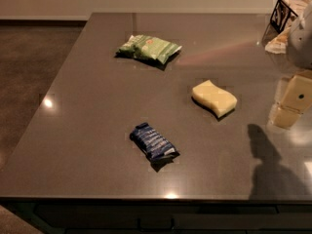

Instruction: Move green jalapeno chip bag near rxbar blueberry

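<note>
One gripper (pixel 292 104), cut off at right edge; holding nothing; whether open or closed cannot be told.

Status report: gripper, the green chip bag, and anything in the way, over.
Gripper at right edge, away from the items. Green jalapeno chip bag far centre, well apart from rxbar blueberry near the front. Sponge off to the right, not blocking.

Crinkly green jalapeno chip bag (pixel 148 48) far-centre; rxbar blueberry (pixel 153 142) near front; gripper (pixel 291 105) right edge
</note>
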`<state>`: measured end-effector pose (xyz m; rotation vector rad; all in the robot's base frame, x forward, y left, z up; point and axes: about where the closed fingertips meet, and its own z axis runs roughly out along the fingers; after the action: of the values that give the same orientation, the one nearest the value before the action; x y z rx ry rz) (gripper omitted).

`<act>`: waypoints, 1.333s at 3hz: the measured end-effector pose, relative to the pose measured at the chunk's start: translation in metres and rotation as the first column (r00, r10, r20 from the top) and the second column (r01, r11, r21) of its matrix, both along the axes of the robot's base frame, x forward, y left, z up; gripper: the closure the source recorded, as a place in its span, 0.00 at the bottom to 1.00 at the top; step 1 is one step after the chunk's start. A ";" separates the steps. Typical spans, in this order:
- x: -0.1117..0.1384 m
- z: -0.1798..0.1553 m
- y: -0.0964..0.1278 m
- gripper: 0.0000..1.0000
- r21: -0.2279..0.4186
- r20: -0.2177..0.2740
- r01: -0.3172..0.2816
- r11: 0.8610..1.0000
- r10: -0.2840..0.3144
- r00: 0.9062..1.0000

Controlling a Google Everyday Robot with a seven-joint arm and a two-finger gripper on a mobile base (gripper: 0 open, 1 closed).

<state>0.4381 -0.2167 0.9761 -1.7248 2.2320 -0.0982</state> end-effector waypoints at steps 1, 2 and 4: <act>0.000 0.000 0.000 0.00 0.000 0.000 0.000 1.000 0.000 1.000; 0.008 0.000 0.003 0.00 0.019 -0.002 0.027 0.999 -0.027 1.000; 0.081 -0.018 0.053 0.00 0.073 -0.017 0.078 0.994 -0.077 0.997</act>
<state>0.5194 -0.1637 0.9582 -1.6066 2.2835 -0.0205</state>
